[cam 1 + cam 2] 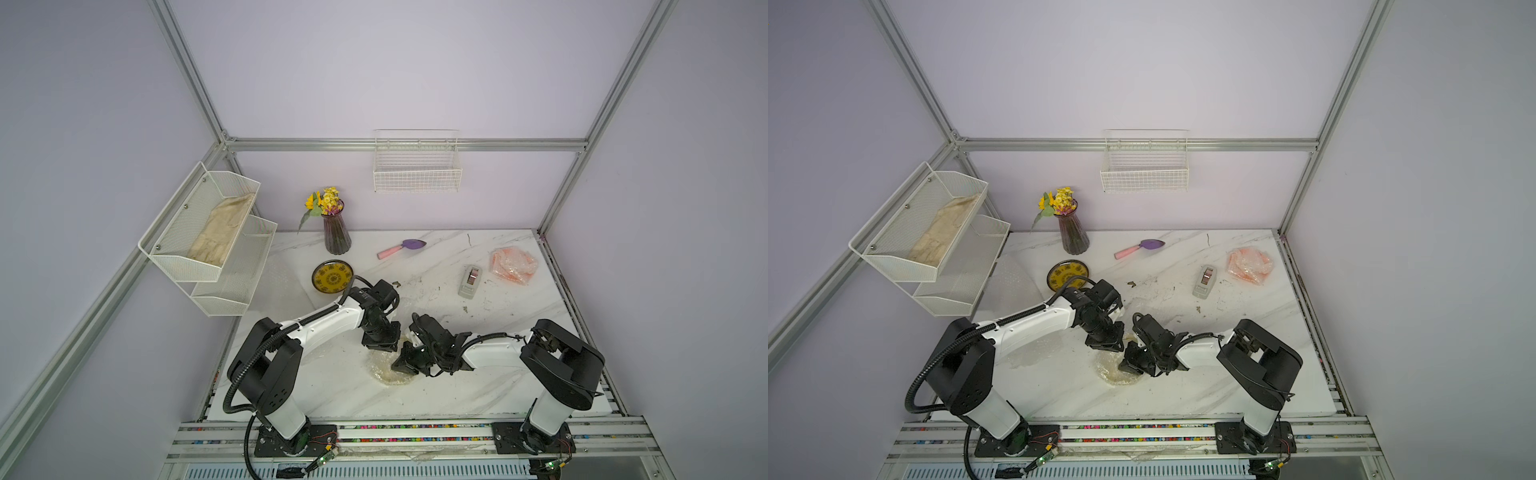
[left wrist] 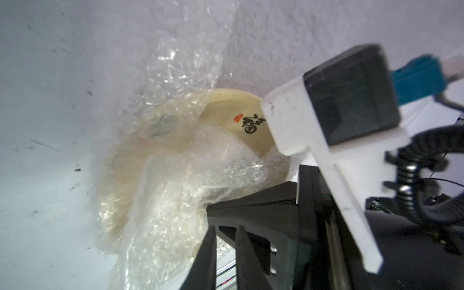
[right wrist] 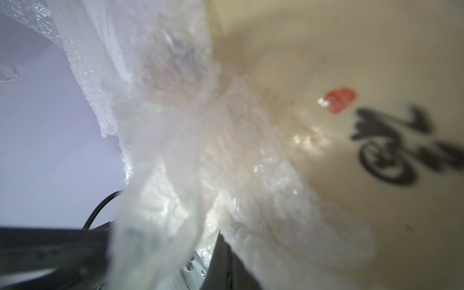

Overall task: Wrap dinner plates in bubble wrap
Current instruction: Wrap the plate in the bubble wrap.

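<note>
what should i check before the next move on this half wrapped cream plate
1. cream plate fully covered: not ok, its marked face shows bare.
2. right gripper grip on bubble wrap: ok, shut on a bunched fold.
3. left gripper open or shut: cannot tell, jaws not clearly shown.
4. tape dispenser free to grab: ok, nothing touches it.
5. yellow plate wrapped: not ok, bare.

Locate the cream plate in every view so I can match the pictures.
In a top view: cream plate, lower middle, mostly under bubble wrap.
In a top view: lower middle, slightly left.
Left wrist: centre, bare patch with dark mark.
Right wrist: right side, close and blurred.
Shared landmark: that bubble wrap, in all four.
</note>
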`<state>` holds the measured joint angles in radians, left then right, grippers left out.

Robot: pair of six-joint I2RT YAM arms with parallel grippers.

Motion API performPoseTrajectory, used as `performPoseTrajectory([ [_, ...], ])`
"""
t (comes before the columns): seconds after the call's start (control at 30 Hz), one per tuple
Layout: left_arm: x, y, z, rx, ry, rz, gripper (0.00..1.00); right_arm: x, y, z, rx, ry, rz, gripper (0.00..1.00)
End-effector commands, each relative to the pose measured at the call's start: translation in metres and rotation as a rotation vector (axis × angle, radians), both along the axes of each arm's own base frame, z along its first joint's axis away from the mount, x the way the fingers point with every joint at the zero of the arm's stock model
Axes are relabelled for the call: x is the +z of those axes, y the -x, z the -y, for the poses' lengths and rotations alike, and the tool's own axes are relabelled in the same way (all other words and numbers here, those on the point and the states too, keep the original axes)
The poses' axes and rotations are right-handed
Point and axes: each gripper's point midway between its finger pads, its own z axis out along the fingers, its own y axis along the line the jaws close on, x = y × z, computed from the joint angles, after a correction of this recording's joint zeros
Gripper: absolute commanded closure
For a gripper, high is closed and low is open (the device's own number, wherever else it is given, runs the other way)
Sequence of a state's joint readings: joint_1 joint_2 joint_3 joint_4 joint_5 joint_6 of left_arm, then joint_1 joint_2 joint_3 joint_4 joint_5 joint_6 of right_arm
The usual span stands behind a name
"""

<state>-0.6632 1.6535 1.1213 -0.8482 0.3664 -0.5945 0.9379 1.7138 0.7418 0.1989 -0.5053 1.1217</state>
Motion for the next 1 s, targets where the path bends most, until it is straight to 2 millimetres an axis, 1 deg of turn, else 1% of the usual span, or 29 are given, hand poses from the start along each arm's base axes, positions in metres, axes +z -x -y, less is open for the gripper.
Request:
performPoseTrajectory([
  [0.0, -0.037, 0.018, -0.008, 0.028, -0.053, -0.106, 0.89, -0.022, 0.011, 0.018, -0.024, 0.092, -0.056, 1.0],
  [0.03, -0.047, 0.023, -0.013, 0.019, -0.086, -0.133, 0.9, -0.019, 0.011, 0.017, -0.02, 0.086, -0.053, 1.0],
  [0.1, -0.059, 0.03, -0.02, 0.015, -0.123, -0.161, 0.91, -0.008, 0.006, 0.015, -0.032, 0.068, -0.032, 1.0],
  [0.2, -0.066, 0.037, -0.029, 0.006, -0.156, -0.171, 0.92, 0.019, -0.006, 0.016, -0.055, 0.022, 0.017, 1.0],
  [0.27, -0.069, 0.039, -0.033, -0.003, -0.174, -0.176, 0.93, 0.032, -0.014, 0.025, -0.082, 0.011, 0.042, 0.9],
  [0.33, -0.071, 0.041, -0.037, -0.008, -0.193, -0.179, 0.93, 0.04, -0.026, 0.047, -0.14, 0.01, 0.055, 0.8],
  [0.37, -0.072, 0.041, -0.039, -0.008, -0.201, -0.179, 0.93, 0.041, -0.031, 0.06, -0.17, 0.012, 0.056, 0.78],
  [0.43, -0.073, 0.042, -0.041, -0.011, -0.212, -0.179, 0.93, 0.048, -0.046, 0.094, -0.252, 0.017, 0.074, 0.74],
  [0.5, -0.073, 0.042, -0.043, -0.012, -0.217, -0.177, 0.93, 0.052, -0.056, 0.121, -0.3, 0.026, 0.119, 0.7],
  [0.53, -0.073, 0.042, -0.042, -0.012, -0.217, -0.174, 0.93, 0.052, -0.058, 0.133, -0.312, 0.035, 0.142, 0.65],
  [0.6, -0.074, 0.042, -0.043, -0.017, -0.217, -0.176, 0.94, 0.049, -0.057, 0.146, -0.316, 0.032, 0.155, 0.49],
  [0.67, -0.074, 0.042, -0.043, -0.022, -0.221, -0.175, 0.94, 0.039, -0.053, 0.15, -0.299, 0.028, 0.135, 0.38],
  [0.73, -0.074, 0.042, -0.043, -0.021, -0.221, -0.176, 0.94, 0.032, -0.054, 0.144, -0.288, -0.007, 0.122, 0.29],
  [0.83, -0.074, 0.041, -0.042, -0.021, -0.22, -0.176, 0.94, 0.022, -0.061, 0.136, -0.29, -0.044, 0.117, 0.25],
  [0.97, -0.074, 0.042, -0.043, -0.025, -0.221, -0.174, 0.94, 0.007, -0.081, 0.142, -0.31, 0.024, 0.151, 0.27],
])
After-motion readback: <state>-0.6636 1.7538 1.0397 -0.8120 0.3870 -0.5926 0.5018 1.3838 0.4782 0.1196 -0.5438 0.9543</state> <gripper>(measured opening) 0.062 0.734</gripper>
